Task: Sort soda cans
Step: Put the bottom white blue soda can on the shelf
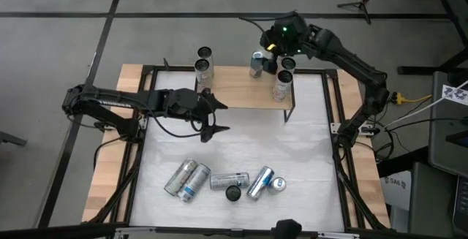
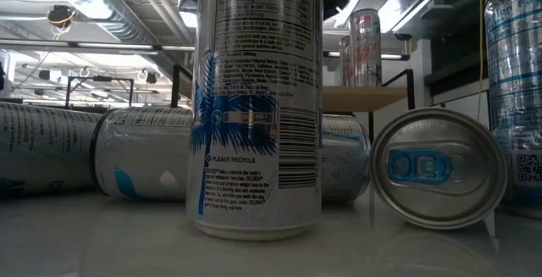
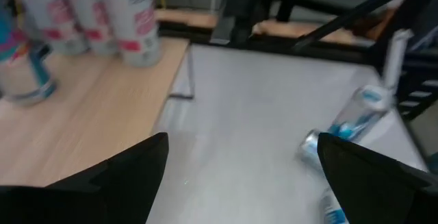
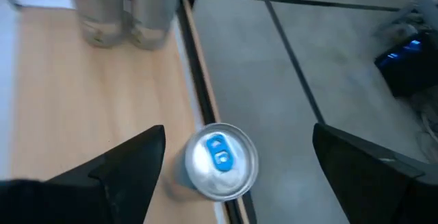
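Observation:
Several slim silver soda cans lie or stand on the white mat near the table's near edge (image 1: 229,181); one stands upright right in front of the low camera (image 2: 254,99). More cans stand on the raised wooden shelf (image 1: 234,93), two at its far left (image 1: 203,67) and three at its far right (image 1: 280,85). My left gripper (image 1: 218,118) is open and empty over the mat, beside the shelf's near left end. My right gripper (image 1: 268,52) is open above the shelf's far edge, over a can with a blue tab (image 4: 220,161), its fingers apart on either side.
The shelf stands on dark legs (image 1: 287,115) over the far half of the mat. Black frame rails (image 1: 338,151) run along the table's sides. In the left wrist view, cans with red marks (image 3: 137,18) stand on the shelf. Bare mat (image 1: 278,148) lies between the shelf and the near cans.

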Controlling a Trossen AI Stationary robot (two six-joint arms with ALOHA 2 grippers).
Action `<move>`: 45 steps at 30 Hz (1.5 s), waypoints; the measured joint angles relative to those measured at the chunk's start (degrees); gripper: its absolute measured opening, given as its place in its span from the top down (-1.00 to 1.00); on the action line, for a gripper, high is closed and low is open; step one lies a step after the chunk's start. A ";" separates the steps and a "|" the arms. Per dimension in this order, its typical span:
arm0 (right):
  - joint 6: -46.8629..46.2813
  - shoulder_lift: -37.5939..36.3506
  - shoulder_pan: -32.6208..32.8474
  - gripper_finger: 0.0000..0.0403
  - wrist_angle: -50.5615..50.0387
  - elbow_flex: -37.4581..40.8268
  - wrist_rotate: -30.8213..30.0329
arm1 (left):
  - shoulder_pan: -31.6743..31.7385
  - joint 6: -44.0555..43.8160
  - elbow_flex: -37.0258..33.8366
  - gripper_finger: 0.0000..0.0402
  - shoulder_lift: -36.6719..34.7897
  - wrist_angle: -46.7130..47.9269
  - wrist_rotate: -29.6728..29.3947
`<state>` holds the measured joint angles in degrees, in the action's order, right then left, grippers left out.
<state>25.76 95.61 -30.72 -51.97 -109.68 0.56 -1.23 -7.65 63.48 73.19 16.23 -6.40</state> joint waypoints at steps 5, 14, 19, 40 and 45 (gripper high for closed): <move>-0.01 0.00 0.30 -0.81 -5.31 -3.61 6.95 | -3.13 -4.18 0.00 -0.83 0.00 -1.88 0.09; 0.00 -0.26 6.82 -0.81 -8.06 -4.07 7.83 | -12.36 -5.76 -0.01 -0.83 0.00 -3.13 -2.43; -0.74 -0.26 11.63 -0.81 -8.17 -4.07 7.61 | -18.13 -5.84 0.01 -0.83 2.06 -3.60 -6.38; -5.18 -0.26 29.63 -0.81 -8.22 -4.07 7.61 | -31.88 -25.74 0.01 -0.83 20.40 -4.31 -9.01; -5.18 -0.24 31.63 -0.81 -8.19 -4.07 7.63 | -32.74 -26.51 0.01 -0.83 24.84 -8.37 -9.44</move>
<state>20.58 95.37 0.91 -60.16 -113.75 8.18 -33.97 -34.15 63.48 98.03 7.86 -15.84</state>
